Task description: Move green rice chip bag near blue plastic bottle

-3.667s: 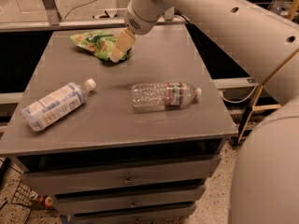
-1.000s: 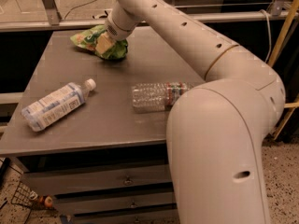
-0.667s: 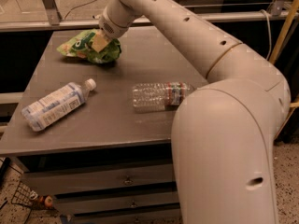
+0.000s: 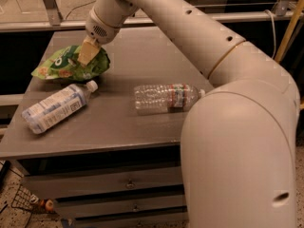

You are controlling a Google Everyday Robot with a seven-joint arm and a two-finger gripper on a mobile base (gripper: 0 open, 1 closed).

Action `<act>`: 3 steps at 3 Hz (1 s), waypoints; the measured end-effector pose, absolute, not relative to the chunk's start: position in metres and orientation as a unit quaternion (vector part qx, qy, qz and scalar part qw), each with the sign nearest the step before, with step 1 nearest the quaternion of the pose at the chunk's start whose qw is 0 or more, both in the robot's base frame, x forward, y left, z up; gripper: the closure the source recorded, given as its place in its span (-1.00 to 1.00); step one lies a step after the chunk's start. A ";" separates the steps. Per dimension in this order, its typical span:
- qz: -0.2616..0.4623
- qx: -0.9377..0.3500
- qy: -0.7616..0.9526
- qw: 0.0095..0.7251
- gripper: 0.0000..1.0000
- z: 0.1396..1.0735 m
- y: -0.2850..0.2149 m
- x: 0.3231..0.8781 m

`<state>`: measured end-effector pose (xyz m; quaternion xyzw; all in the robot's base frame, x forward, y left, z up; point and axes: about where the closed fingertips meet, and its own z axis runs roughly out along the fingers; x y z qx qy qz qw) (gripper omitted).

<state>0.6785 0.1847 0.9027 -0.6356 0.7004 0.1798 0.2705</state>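
Observation:
The green rice chip bag (image 4: 66, 65) is crumpled and lies at the table's left side, just behind the cap end of the blue plastic bottle (image 4: 54, 107). The bottle lies on its side near the front left, its white cap pointing toward the bag. My gripper (image 4: 87, 52) is over the bag's right half, its tan fingers shut on the bag's foil.
A clear ribbed bottle (image 4: 166, 98) with a red-green label lies on its side in the middle of the grey table (image 4: 118, 132). My large arm fills the right of the view. Drawers sit below the table front. A rail runs behind the table.
My gripper has pushed the green bag from the back of the table leftward and forward, down to the spot beside the blue bottle's cap.

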 end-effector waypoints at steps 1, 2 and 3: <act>0.201 -0.671 0.670 0.247 1.00 0.906 0.191 0.648; 0.222 -0.694 0.647 0.227 1.00 0.907 0.188 0.618; 0.232 -0.700 0.640 0.217 1.00 0.906 0.185 0.606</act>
